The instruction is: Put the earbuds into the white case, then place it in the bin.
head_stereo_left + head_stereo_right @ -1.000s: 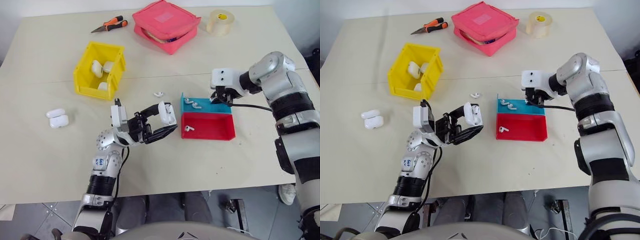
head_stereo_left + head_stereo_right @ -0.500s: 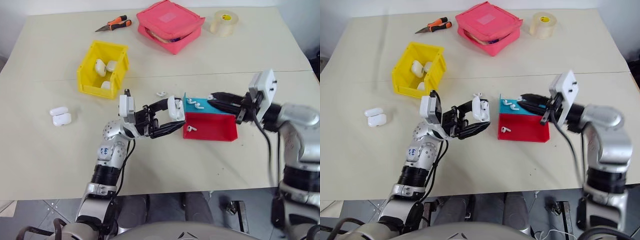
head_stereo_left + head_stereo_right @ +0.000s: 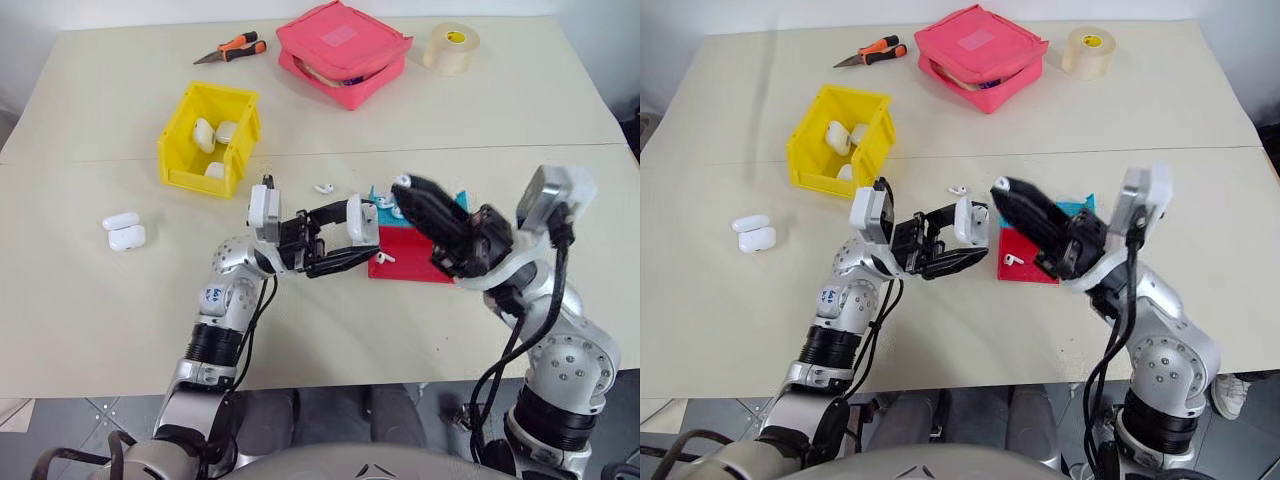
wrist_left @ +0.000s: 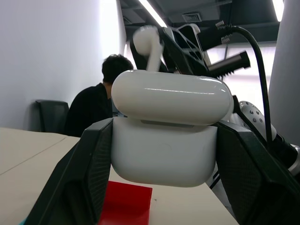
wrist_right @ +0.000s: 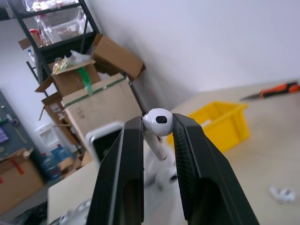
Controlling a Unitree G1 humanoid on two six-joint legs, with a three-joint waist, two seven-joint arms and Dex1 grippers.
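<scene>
Left eye view: pale beige tabletop (image 3: pixel 90 330), seam running across its middle, grey tiled floor at the near edge. Right wrist view: white wall, black shelving, open cardboard boxes (image 5: pixel 89 79). Left wrist view: a seated person in dark clothing (image 4: pixel 91 110) and ceiling strip lights.

Containers:
- Bright yellow open-top plastic bin (image 3: pixel 175 160), left of centre; holds three glossy white rounded cases.
- Shallow red plastic tray (image 3: pixel 400 262), one tiny white earbud (image 3: pixel 384 257) inside; shallow blue tray (image 3: pixel 385 200) touching its far side, white earbuds in it, partly hidden by the right arm.
- Pink zip pouch (image 3: pixel 345 50), far centre; contents cannot be told.

Loose: one open white case (image 3: pixel 125 230) at left; one earbud (image 3: pixel 323 187) on the table; orange-handled pliers (image 3: pixel 230 47); roll of clear tape (image 3: pixel 451 45).

Left gripper (image 3: pixel 350 240): clamped on small glossy white hinged case (image 4: pixel 166 129), held above the table beside the red tray.
Right gripper (image 5: pixel 157 126): fingers pinching a white earbud (image 5: pixel 156 123), close to the held case.
</scene>
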